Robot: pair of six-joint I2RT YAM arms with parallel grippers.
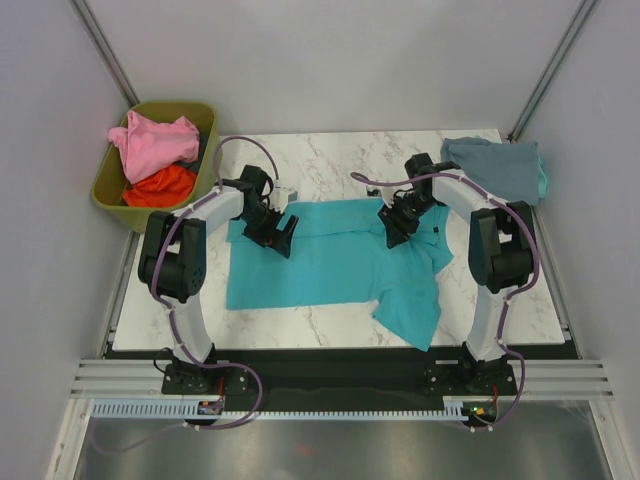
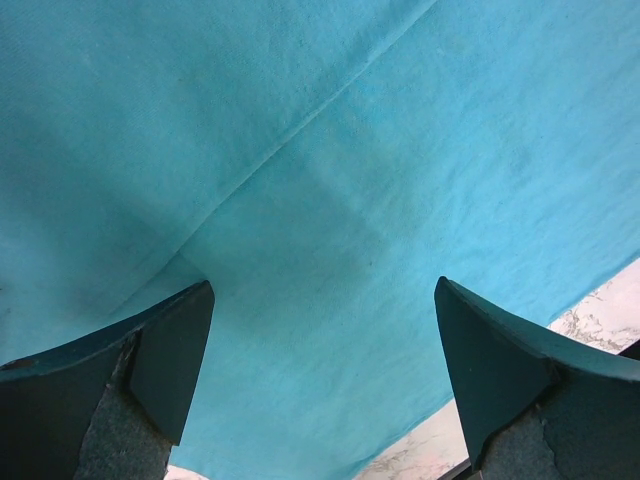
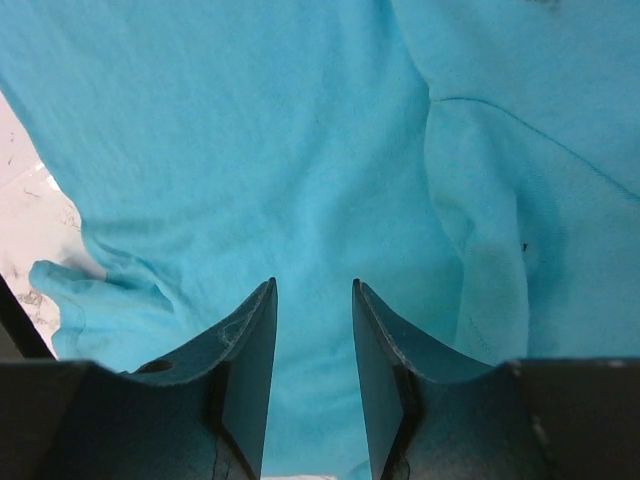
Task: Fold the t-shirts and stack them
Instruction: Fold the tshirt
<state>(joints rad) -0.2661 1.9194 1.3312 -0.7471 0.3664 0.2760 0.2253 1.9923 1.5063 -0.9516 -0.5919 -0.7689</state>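
A teal t-shirt (image 1: pixel 320 265) lies spread across the middle of a white marble table (image 1: pixel 330 150). Its left side is flat. Its right side is bunched, with a flap trailing toward the near edge.

The left gripper (image 1: pixel 281 236) hangs over the shirt's far left part, jaws spread wide with nothing between them. The right gripper (image 1: pixel 396 232) hangs over the far right part beside a seam, its jaws a narrow gap apart and empty. Whether its tips touch the cloth is hard to tell from the wrist view.

A pink t-shirt (image 1: pixel 152 143) and an orange-red t-shirt (image 1: pixel 160 186) sit in a green bin (image 1: pixel 108 197) beside the table's far left corner. A grey-blue t-shirt (image 1: pixel 490 165) lies at the far right corner.

Likely risks:
- The narrow right jaws may pinch only the top layer or slip off the seam, so one side would lag when the fold is pulled.
- The wide left jaws could scoop up extra cloth and crease the flat half.
- If the arms lift unevenly, the bunched side may twist
- The trailing flap could slide over the near edge and drag the shirt askew
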